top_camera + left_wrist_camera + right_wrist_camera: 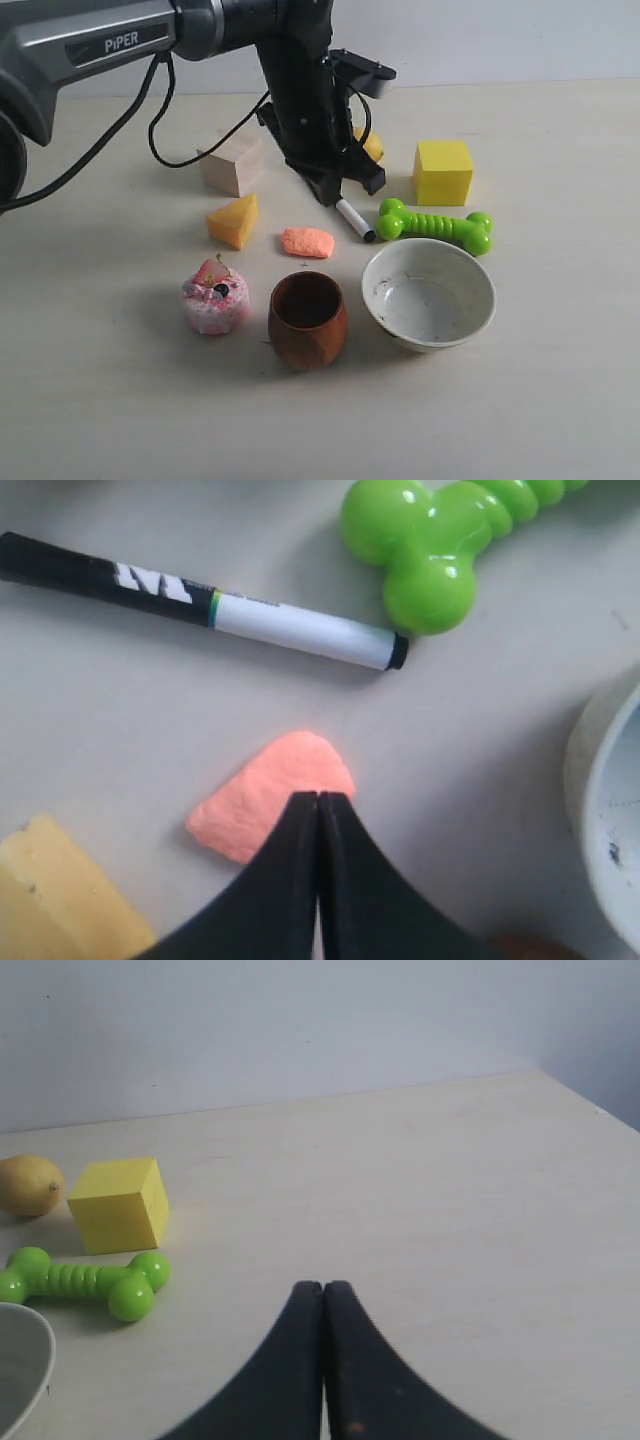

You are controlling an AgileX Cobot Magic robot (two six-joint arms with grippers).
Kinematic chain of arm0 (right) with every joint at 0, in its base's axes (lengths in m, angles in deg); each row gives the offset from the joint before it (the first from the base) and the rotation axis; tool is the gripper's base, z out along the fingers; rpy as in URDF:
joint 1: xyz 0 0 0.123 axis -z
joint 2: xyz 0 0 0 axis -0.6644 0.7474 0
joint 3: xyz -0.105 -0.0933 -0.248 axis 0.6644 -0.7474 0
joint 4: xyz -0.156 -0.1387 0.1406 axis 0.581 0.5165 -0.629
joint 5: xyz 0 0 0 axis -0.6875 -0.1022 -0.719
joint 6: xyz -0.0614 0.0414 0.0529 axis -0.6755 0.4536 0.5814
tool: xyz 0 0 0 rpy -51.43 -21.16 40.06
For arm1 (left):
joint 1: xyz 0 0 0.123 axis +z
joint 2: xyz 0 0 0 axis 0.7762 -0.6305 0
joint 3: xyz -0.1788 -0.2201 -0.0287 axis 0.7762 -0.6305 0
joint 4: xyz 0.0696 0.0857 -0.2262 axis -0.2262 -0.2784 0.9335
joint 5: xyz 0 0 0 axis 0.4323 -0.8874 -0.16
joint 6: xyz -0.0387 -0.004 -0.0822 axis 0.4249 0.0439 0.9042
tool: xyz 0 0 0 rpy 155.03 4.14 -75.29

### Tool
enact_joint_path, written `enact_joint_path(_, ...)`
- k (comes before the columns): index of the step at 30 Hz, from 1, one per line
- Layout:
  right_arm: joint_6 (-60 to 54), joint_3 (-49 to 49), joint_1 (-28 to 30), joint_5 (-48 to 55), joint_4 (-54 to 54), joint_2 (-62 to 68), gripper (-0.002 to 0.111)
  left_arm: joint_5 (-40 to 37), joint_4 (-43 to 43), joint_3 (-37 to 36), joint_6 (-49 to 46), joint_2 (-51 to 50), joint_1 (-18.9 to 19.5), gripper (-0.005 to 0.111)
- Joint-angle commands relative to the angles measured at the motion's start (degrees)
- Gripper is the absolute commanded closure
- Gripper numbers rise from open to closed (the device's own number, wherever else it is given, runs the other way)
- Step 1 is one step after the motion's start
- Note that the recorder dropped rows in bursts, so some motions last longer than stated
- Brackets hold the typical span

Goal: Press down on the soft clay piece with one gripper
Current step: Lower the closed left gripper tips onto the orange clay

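The soft clay piece [307, 242] [262, 798] is a small flat salmon-orange lump lying on the table between the orange wedge [234, 220] and the marker [355, 220]. My left gripper [335, 190] [320, 795] is shut with nothing in it. It hangs above the table just behind the clay, apart from it. In the left wrist view its closed tips line up over the clay's edge. My right gripper [322, 1285] is also shut and empty over bare table, away from the clay, and does not show in the exterior view.
Around the clay stand a brown cup [307, 318], a white bowl [428, 292], a pink cake toy [214, 297], a green bone toy [435, 225], a yellow cube [443, 172], a wooden block [232, 163] and a lemon [372, 145].
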Motion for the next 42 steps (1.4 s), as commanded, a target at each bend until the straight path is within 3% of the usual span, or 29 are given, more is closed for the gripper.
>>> enact_joint_path(1, -0.2, -0.2, 0.4, -0.2, 0.0, -0.3, 0.108, 0.0, -5.6, -1.8, 1.8, 0.1, 0.2, 0.107)
enact_joint_path(42, -0.2, -0.2, 0.4, -0.2, 0.0, -0.3, 0.108, 0.0, -6.3, -4.4, 1.7, -5.0, -0.7, 0.107)
